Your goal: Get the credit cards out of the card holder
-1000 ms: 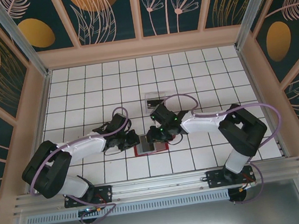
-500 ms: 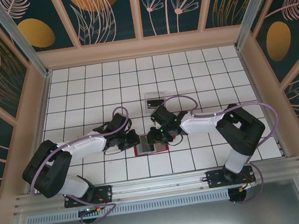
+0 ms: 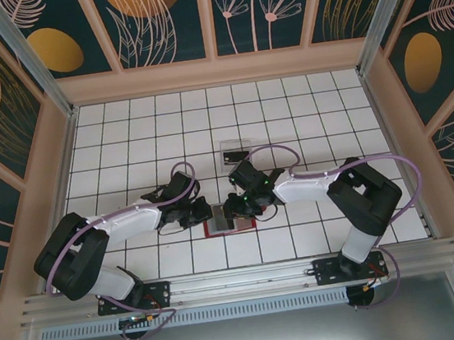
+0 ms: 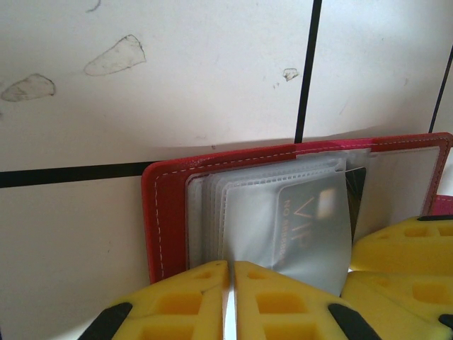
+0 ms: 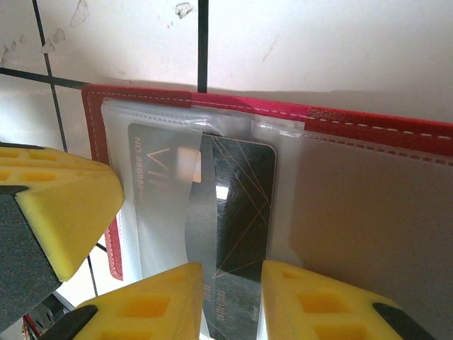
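Open red folding card holder (image 3: 230,220) lies flat on the white tiled table (image 3: 123,133), long axis left-to-right, between left gripper (image 3: 202,216) and right gripper (image 3: 234,211).
The right wrist view shows the right gripper straddling a dark grey card (image 5: 237,205) that juts lengthwise from its pocket. The left wrist view shows the left gripper's jaws pressed together and a silver VIP card (image 4: 311,219) pocketed.

Top external: high, behind both arm bases, looking down over the whole tiled surface (image 3: 285,105). Wrist cameras: very close, looking past left fingers (image 4: 283,304) and right fingers (image 5: 318,304) from opposite sides. All three share the card holder (image 4: 159,212).
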Robot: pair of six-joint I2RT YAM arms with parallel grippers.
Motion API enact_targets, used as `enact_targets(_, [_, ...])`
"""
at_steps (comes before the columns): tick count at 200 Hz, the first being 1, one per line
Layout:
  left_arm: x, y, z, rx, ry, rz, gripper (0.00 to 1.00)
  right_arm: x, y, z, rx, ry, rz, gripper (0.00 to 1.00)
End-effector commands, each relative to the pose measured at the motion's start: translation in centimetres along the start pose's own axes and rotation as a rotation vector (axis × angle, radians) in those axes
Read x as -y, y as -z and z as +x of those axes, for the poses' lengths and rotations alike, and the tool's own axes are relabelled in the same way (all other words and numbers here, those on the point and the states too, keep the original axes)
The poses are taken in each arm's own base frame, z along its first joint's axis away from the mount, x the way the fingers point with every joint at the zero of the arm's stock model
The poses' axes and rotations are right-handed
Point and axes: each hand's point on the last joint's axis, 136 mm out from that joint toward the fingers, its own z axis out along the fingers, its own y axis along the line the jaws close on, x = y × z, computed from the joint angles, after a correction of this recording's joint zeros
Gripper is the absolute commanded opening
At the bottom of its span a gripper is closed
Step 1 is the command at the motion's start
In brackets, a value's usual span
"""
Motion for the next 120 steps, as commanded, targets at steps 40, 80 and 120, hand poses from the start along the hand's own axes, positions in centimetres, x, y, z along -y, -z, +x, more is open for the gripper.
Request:
enact_targets(40, [-1.52,-0.45,0.79,-0.032,-0.002,-0.066,0.13,1.2,0.55,-0.09,0.027,-0.015,0.037,0.3])
enact_targets(80, [-1.48,-0.49,0.72,-0.032,-0.003,-0.068,0.13,1.41,0.4,0.0,0.024,-0.021,0.038,0.29])
enact_targets(120, [-1.55,-0.53,0.78,-0.035,-0.004,-0.069,0.13,0.61,-0.03,-0.12,0.015,-0.015,-0.013,0.27])
